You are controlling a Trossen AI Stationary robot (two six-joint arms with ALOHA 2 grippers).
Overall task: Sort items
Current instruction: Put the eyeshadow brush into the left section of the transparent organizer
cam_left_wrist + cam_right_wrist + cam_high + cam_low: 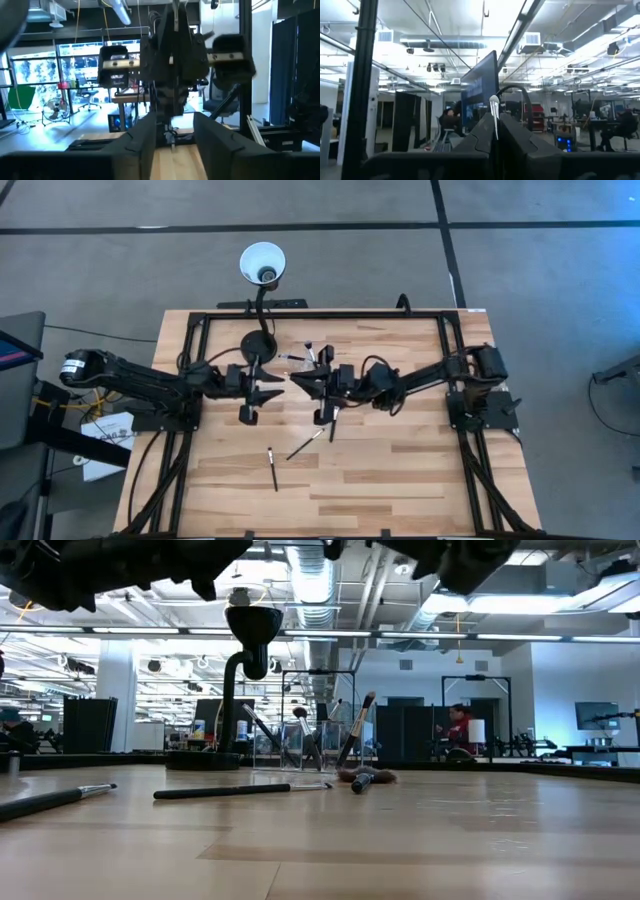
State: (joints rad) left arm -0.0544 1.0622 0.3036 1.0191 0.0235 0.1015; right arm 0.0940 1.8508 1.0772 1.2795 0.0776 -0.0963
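Note:
My right gripper (325,398) (496,131) hovers over the table's middle, shut on a slim makeup brush (334,423). My left gripper (266,392) (172,145) is open and empty, just left of it and facing it. Two brushes (272,468) (305,445) lie flat on the wood nearer the front edge. They also show in the low view (60,798) (235,792), with a third brush (365,780) lying farther back. Several more brushes stand tilted in a clear plastic holder (312,358) (310,750) at the far middle. My right gripper pinches the brush between its two fingers (517,142), which lie across it. The silvery ferrule (494,111) sticks out past the fingertips on one side. The dark handle (333,430) runs out the other side. The brush is lifted clear of the table.
A black gooseneck lamp with a white shade (262,263) (245,660) stands by its round base (257,342) at the far edge, close behind my left gripper. A black frame (320,314) borders the table's far side. Bare wood (400,470) lies toward the front.

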